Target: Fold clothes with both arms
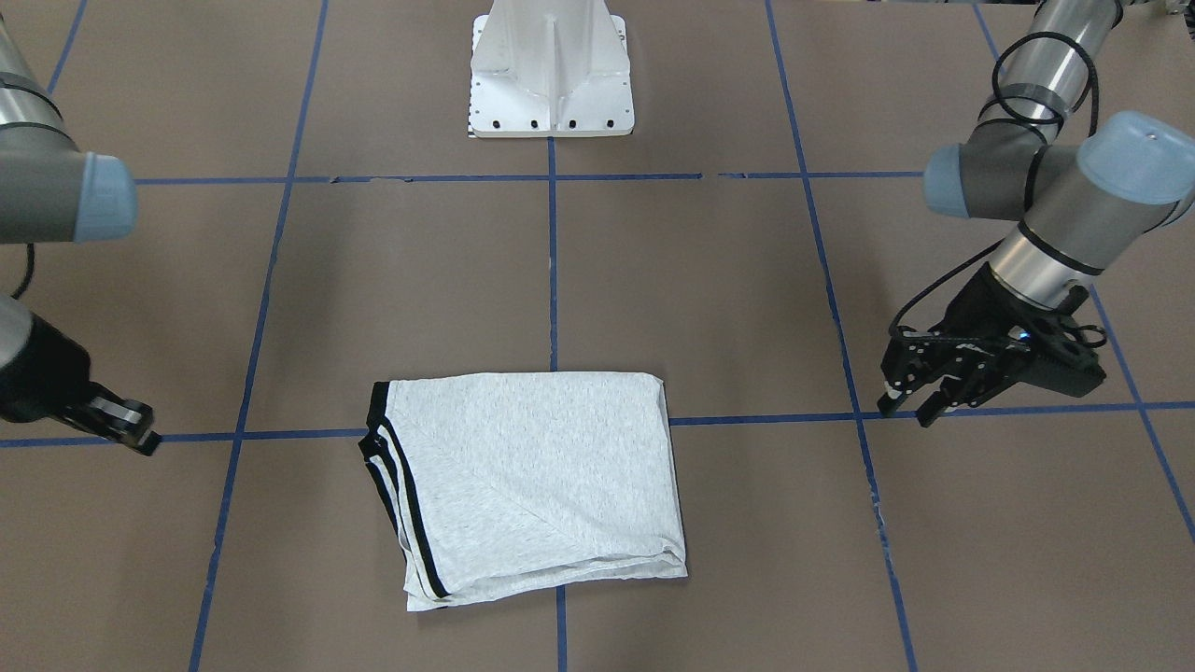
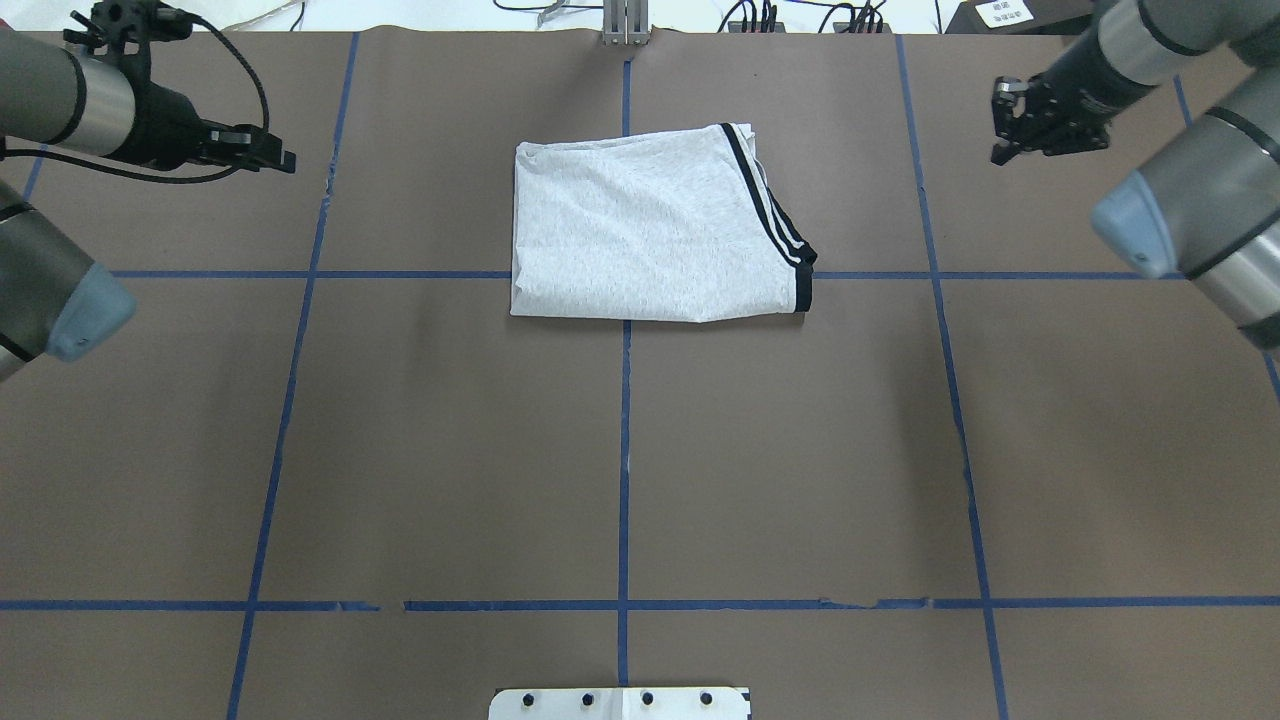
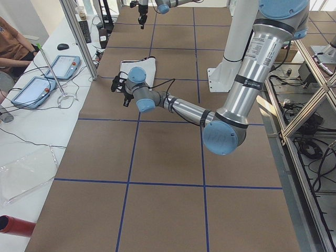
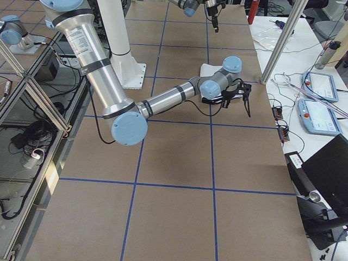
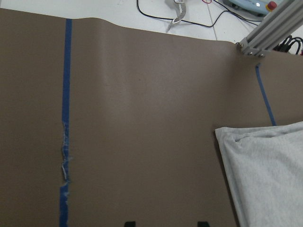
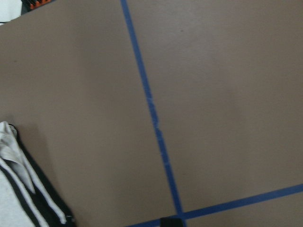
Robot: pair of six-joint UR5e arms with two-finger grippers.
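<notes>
While the two arms stand out to either side in the front-facing view, one grey shirt (image 1: 532, 476) lies folded into a rough rectangle on the brown surface (image 1: 700, 280). It sits between the two hands and touches neither. The left hand (image 1: 907, 409) hovers with its fingers partly open and nothing in it. The right hand (image 1: 140, 437) looks narrow and is also empty. The shirt's black stripes run along the edge nearer the right hand.

From overhead, the shirt (image 2: 650, 230) lies well apart from the left hand (image 2: 285, 160) and the right hand (image 2: 1000, 150), one on each side of it.

In the left side view the shirt (image 3: 139, 68) lies just beyond the left hand (image 3: 119, 89), and two tablets (image 3: 63, 65) rest beside the surface.

In the right side view only a pale corner of the shirt (image 4: 209, 69) shows behind the right hand (image 4: 244, 98).

The left wrist camera shows two fingertips (image 5: 130, 223) apart at the bottom edge, with a shirt corner (image 5: 270, 175) ahead and to one side of them.

The right wrist camera shows a single dark tip (image 6: 170, 221) at the bottom edge, so the fingers look drawn together. The striped shirt corner (image 6: 19, 189) lies off to the side.
</notes>
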